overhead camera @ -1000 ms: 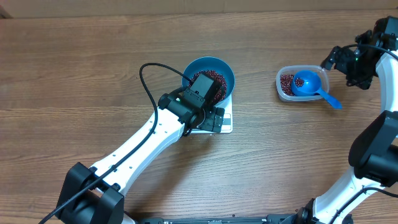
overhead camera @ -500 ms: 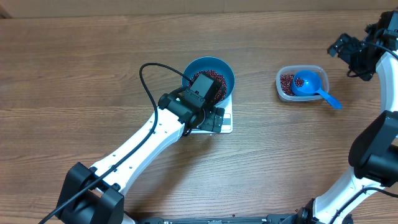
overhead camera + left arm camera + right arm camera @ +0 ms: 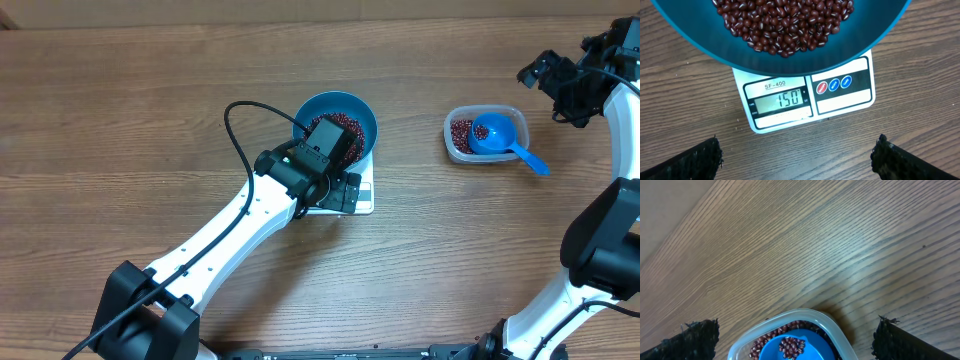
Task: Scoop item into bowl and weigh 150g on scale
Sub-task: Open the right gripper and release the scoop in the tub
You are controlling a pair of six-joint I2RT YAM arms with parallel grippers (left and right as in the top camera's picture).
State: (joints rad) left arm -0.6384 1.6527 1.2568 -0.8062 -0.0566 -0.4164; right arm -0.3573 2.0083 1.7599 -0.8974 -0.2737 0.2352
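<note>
Closest in the left wrist view: the left gripper (image 3: 800, 160), two black, rough fingertips (image 3: 695, 160) far apart at the bottom corners, holding nothing. Just past them, bare brown table (image 3: 920, 115) with long wavy wood lines.

Next, the scale (image 3: 840, 102): flat, white, square with soft corners, lying on the wood. Along its front edge, a grey display (image 3: 777, 100) showing 150. Beside that, three small round buttons (image 3: 833, 84), one red and two blue.

Sitting on the scale, the bowl (image 3: 740, 50): round, smooth, bright blue plastic, with a rim poking out over the back of the scale and hiding that part. Inside the bowl, the item (image 3: 790, 25): a heap of tiny shiny dark red beans, many with a little white line.

From overhead, the black wrist (image 3: 318, 155) of the left arm right above the near side of bowl and scale, covering a good bit of both. A thin black cable (image 3: 235, 130) looping up from the white arm.

Over on the right, well apart from the bowl: the right gripper (image 3: 797, 337), fingers spread wide, nothing between them. Below it, a clear plastic tub (image 3: 805, 314) with round corners and more beans inside. Lying in the tub, a small blue scoop (image 3: 495, 135) with a few beans in its cup and its handle sticking out over the edge. Beyond that, only pale, streaky wood.
</note>
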